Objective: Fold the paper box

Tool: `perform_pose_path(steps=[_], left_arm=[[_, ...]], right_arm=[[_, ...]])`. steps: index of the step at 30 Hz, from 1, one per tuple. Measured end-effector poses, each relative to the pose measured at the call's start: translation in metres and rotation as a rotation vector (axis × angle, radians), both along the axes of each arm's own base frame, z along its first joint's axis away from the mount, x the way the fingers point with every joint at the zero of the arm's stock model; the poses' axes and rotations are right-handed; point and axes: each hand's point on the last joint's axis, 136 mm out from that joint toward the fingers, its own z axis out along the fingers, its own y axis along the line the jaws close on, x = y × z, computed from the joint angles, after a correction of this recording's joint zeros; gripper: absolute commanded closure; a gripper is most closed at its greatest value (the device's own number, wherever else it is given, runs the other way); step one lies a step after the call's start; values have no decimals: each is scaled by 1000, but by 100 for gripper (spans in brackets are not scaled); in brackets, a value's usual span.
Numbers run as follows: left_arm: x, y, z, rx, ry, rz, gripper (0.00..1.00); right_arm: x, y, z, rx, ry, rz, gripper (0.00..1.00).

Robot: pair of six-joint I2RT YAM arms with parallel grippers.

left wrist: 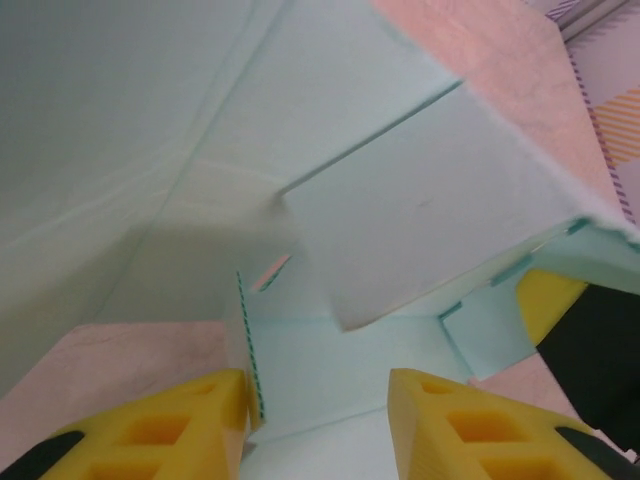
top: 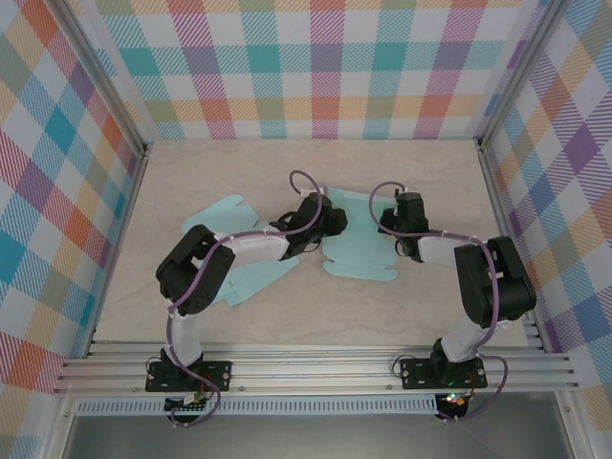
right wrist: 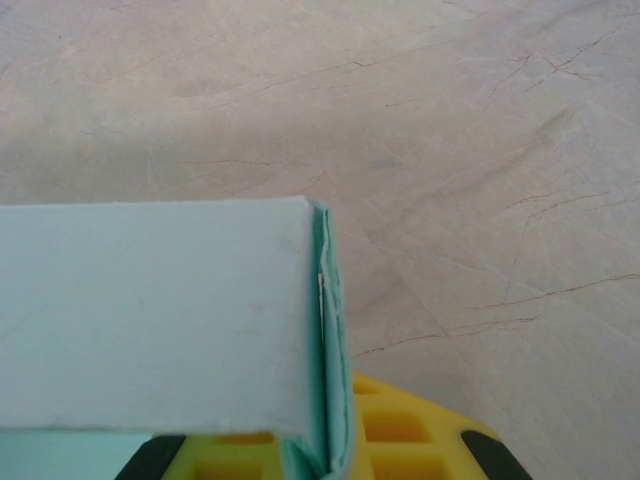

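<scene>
The paper box (top: 359, 251) is a pale teal die-cut sheet, partly raised at the table's middle, with flaps spread toward the front (top: 256, 277). My left gripper (top: 330, 222) reaches into it from the left. In the left wrist view its yellow fingers (left wrist: 170, 430) stand apart over the box floor (left wrist: 330, 360), and an upright flap edge (left wrist: 247, 340) lies against the inner side of the left one. My right gripper (top: 392, 228) is shut on a doubled side wall (right wrist: 335, 340), which is pinched between its yellow pads (right wrist: 400, 430).
The pale marble-like table (top: 421, 172) is enclosed by plaid walls (top: 325, 67) on three sides. Aluminium rails (top: 316, 368) run along the near edge by the arm bases. Bare table lies behind and to the right of the box.
</scene>
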Motion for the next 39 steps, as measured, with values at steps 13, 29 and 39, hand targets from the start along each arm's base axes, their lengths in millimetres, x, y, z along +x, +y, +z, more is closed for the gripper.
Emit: perform_pose_path(steps=[13, 29, 39], left_arm=[[18, -25, -15, 19, -11, -54, 68], [-37, 10, 55, -6, -90, -157, 47], [-23, 64, 86, 132, -165, -16, 47]], right_arm=[[0, 0, 0, -4, -1, 3, 100], [0, 0, 0, -4, -1, 6, 100], [0, 1, 0, -1, 0, 11, 100]])
